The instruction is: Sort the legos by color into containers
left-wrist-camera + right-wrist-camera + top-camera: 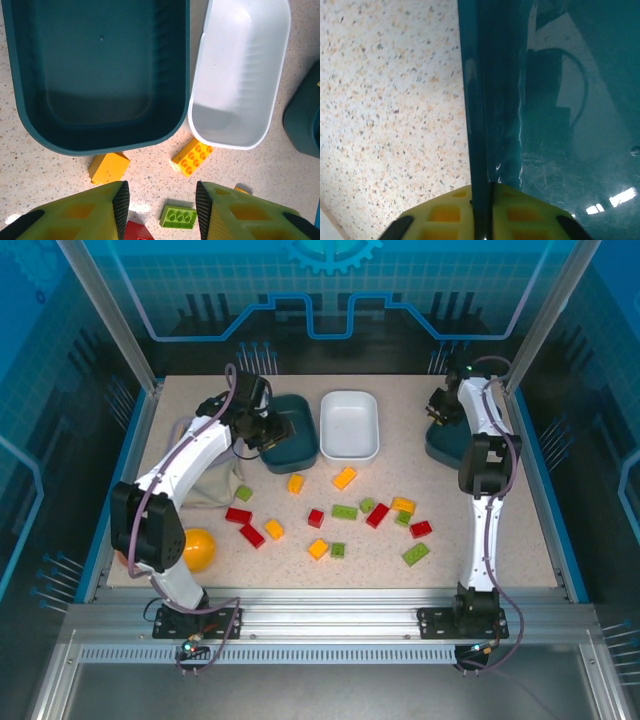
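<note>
Hanging released above the desk, the left end effector is facing two empty trays, a dark teal tray and a white tray just beside it. The right end effector is clenching the rim of the second teal tray. Legos are lying scattered across the desk.

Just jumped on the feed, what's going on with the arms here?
The right claw is shut on the rim of the right-hand teal tray. The left claw hangs open and empty just short of the other teal tray and the white tray, both empty. The legos lie scattered on the table, none in those two trays.
</note>
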